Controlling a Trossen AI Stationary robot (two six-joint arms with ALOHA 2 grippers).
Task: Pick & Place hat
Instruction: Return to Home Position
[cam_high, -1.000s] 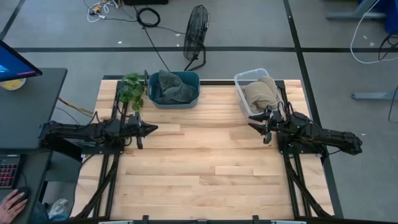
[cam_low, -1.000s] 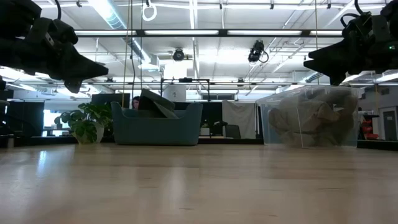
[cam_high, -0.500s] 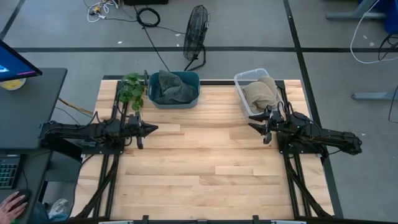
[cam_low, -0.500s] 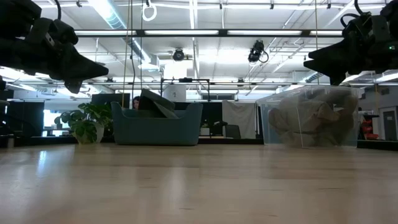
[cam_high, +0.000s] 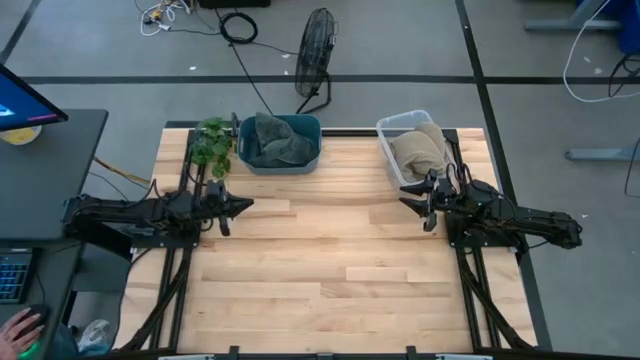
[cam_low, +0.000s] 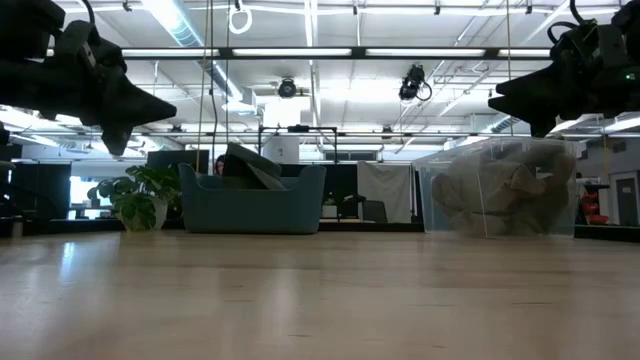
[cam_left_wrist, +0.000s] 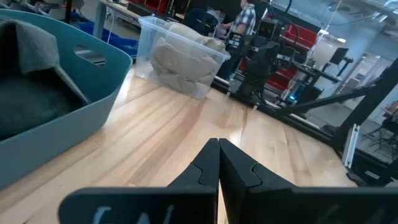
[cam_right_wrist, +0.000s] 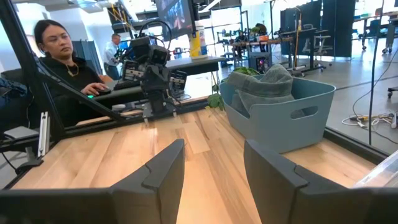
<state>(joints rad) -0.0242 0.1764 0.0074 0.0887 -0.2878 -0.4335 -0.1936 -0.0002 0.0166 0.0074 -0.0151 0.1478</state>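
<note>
A grey hat (cam_high: 273, 140) lies in a teal bin (cam_high: 311, 163) at the table's far edge, also seen as the grey hat (cam_right_wrist: 264, 87) in the right wrist view. Tan hats (cam_high: 420, 152) fill a clear plastic bin (cam_high: 399, 123) at the far right, also the clear bin (cam_left_wrist: 177, 59). My left gripper (cam_high: 247, 206) hovers shut above the table's left side, near of the teal bin. My right gripper (cam_high: 404, 202) hovers open on the right side, just near of the clear bin. Neither touches anything.
A potted plant (cam_high: 211, 145) stands left of the teal bin. A fan (cam_high: 316, 52) stands on the floor beyond the far edge. The bare wooden tabletop (cam_high: 330, 270) spreads between and near of the arms. A person (cam_right_wrist: 62, 68) sits beyond the table's left side.
</note>
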